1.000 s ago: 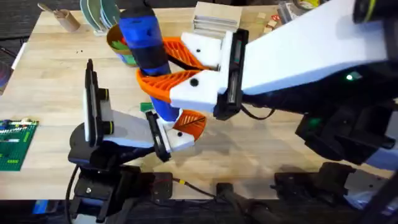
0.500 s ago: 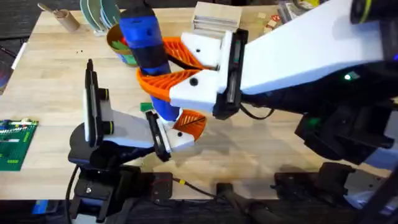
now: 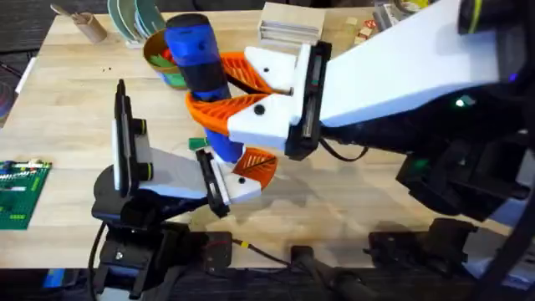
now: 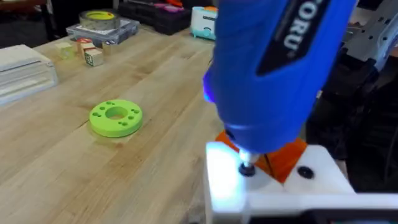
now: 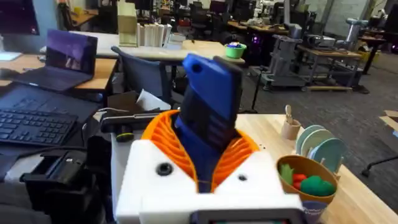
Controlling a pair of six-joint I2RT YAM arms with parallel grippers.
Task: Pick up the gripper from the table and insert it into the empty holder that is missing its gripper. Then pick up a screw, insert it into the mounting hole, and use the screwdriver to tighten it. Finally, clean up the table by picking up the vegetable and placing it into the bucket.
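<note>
Left arm low at the near table edge, its holder [image 3: 244,189] with the orange gripper [image 3: 257,165] seated in it; whether the left arm's own jaws are parted or closed cannot be told. Just above, the right gripper [image 3: 219,99] is clenched on the screwdriver [image 3: 199,67], orange ribbed pads round the blue barrel about mid-length. Left wrist view: the dark tip [image 4: 247,168] stands on a screw head in the white holder, orange showing beside it. Step in hand looks like tightening. The driver is rigid, smooth plastic, likely to twist in the pads under torque, so the ribbed mid-barrel hold suits it; it must stay upright over the hole. A dark-green vegetable [image 3: 196,144] peeks out beside the barrel. Farther back, the bucket [image 3: 164,63] holds red and green toys. Green disc [image 4: 116,117] lies well apart on bare wood. Table's left side is open; right side is crowded by the arm.
</note>
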